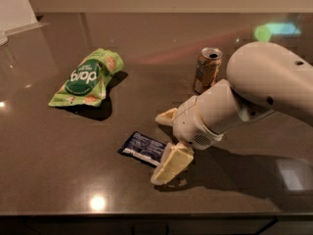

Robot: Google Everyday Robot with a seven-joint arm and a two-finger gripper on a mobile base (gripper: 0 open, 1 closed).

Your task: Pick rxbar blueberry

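So the dark glossy brown bench (49, 180) fills pretty much the whole view, and the big white rounded robot arm (264, 87) comes in from the right side, reaching down and to the left. Far left there's a crumpled light-green snack bag (85, 77) with a dark green circle on it, lying flat, well apart from everything else. The cream-coloured gripper (157, 148) sits low over the bench near the front middle, jaws spread wide, one up top and one closer to the camera. An upright gold-brown drink can (207, 68) stands just behind the arm. The rxbar blueberry (142, 148), a small flat navy wrapper with white print, lies on the bench with its right end in the gap between the jaws, the near one covering its corner; can't tell if they touch.
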